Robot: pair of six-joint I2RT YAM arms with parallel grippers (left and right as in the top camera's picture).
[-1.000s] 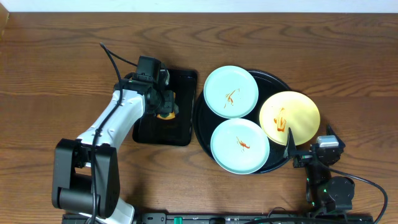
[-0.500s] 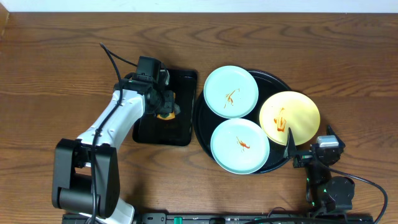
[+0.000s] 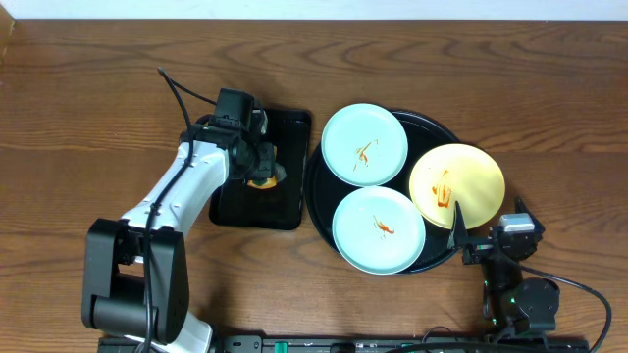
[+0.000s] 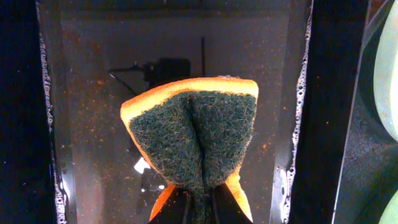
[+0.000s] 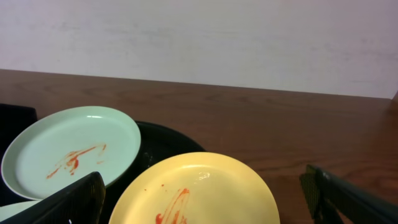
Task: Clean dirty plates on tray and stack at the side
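Orange-backed green sponge (image 4: 193, 140), folded, is pinched tight by L gripper (image 4: 200, 198) over the wet rect. tray (image 4: 87, 93). Only the L wrist cam shows this; overhead it's just a blob. Overhead gives all 3: upper mint plate (image 3: 364, 144), lower mint plate (image 3: 379, 229), yellow plate (image 3: 456, 184), each sauce-streaked, on the round black tray (image 3: 438, 126). R gripper (image 5: 205, 214) is spread wide, empty, near the yellow plate.
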